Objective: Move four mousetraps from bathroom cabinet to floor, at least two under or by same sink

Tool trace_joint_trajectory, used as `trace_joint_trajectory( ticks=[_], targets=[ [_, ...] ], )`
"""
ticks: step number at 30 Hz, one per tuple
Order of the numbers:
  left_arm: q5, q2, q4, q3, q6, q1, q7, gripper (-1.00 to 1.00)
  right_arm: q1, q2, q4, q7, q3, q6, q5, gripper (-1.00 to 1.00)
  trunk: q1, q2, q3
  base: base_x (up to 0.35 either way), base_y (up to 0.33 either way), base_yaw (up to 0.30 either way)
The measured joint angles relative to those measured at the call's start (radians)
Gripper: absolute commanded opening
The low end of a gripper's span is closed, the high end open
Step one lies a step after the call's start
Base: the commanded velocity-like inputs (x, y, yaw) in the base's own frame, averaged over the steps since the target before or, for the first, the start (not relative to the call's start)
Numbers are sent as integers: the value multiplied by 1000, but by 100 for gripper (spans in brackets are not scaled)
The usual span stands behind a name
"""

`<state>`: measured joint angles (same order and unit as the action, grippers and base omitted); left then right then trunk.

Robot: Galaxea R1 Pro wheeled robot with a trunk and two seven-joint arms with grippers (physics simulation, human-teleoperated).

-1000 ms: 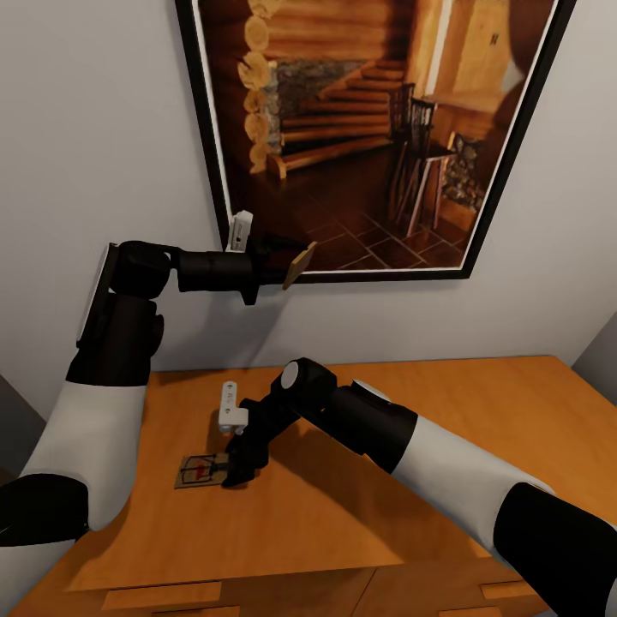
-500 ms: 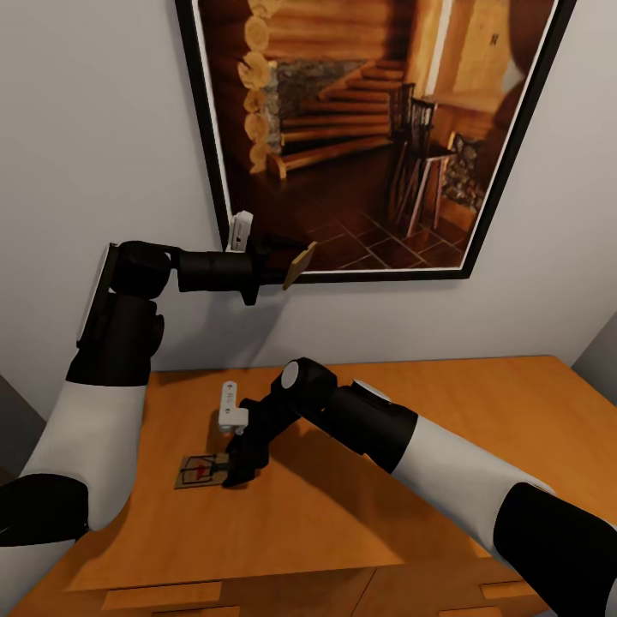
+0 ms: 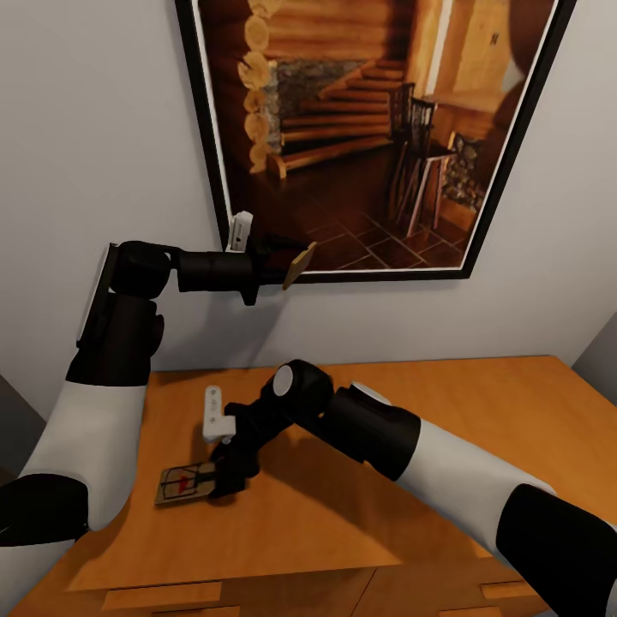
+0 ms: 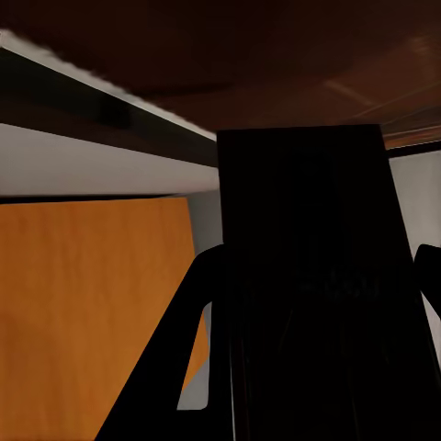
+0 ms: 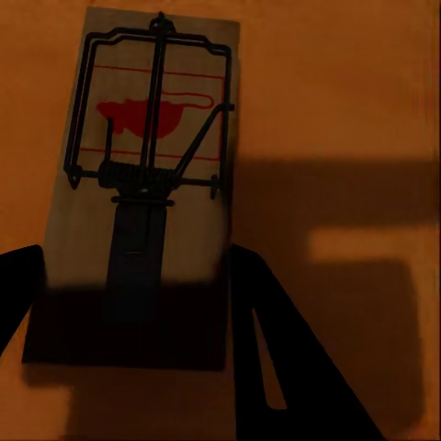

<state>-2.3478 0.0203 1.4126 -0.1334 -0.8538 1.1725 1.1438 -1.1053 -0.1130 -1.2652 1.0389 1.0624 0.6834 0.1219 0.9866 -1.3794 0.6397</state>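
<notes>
Wood grain, smooth and orange-brown, covers the flat top of the cabinet (image 3: 480, 428), whose drawer fronts show along the near edge. Just above its left part the right gripper holds up one mousetrap (image 3: 182, 485), a small flat rectangle of pale tan board. In the right wrist view the mousetrap (image 5: 147, 184) carries a thin dark wire frame, a coiled spring across its middle, a dark flat strip running toward the gripper, and a red mouse shape with red lines printed on the board. The right gripper (image 3: 224, 480) is at the right end of that trap; in the wrist view its two dark fingers (image 5: 276, 349) stand on either side of the board's near end, close against its edges, gripping it.

The left gripper (image 3: 287, 264) is raised well above the cabinet, in front of the lower frame of a large black-framed picture (image 3: 377, 128) of a log-cabin interior on the pale grey wall (image 3: 94, 128). It is closed on a second mousetrap (image 3: 299, 264), a tan slab seen tilted and edge-on. In the left wrist view this mousetrap (image 4: 312, 276) appears as a dark upright slab between the fingers
</notes>
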Motion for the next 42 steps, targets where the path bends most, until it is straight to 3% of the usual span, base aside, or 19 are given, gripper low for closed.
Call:
trace_joint_trajectory(
  ticks=[6, 11, 17, 22, 33, 42],
  targets=[
    [1, 1, 0, 0, -1, 0, 0, -100, 0, 0, -16, 1, -18, 0, 0, -100, 0, 0, 0, 0, 0, 0],
    [2, 1, 0, 0, -1, 0, 0, -100, 0, 7, -19, 56, -84, 0, 1, -100, 0, 0, 0, 0, 0, 0],
    [3, 4, 1, 0, -3, 0, 0, -100, -3, 13, -68, 110, -131, 3, 2, -100, 0, 0, 0, 0, 0, 0],
    [3, 7, 2, 0, -3, 0, 0, -100, -4, 32, -76, 112, -139, 3, 1, -100, 0, 0, 0, 0, 0, 0],
    [2, 9, 2, 1, -4, 0, 0, -100, -5, 35, -75, 113, -139, 3, 1, -100, 0, 0, 0, -5, 0, 0],
    [0, 8, 0, 1, -4, 0, 0, -100, -5, 36, -75, 113, -138, 3, 0, -100, 1, 0, 0, -280, 0, 0]
  ],
)
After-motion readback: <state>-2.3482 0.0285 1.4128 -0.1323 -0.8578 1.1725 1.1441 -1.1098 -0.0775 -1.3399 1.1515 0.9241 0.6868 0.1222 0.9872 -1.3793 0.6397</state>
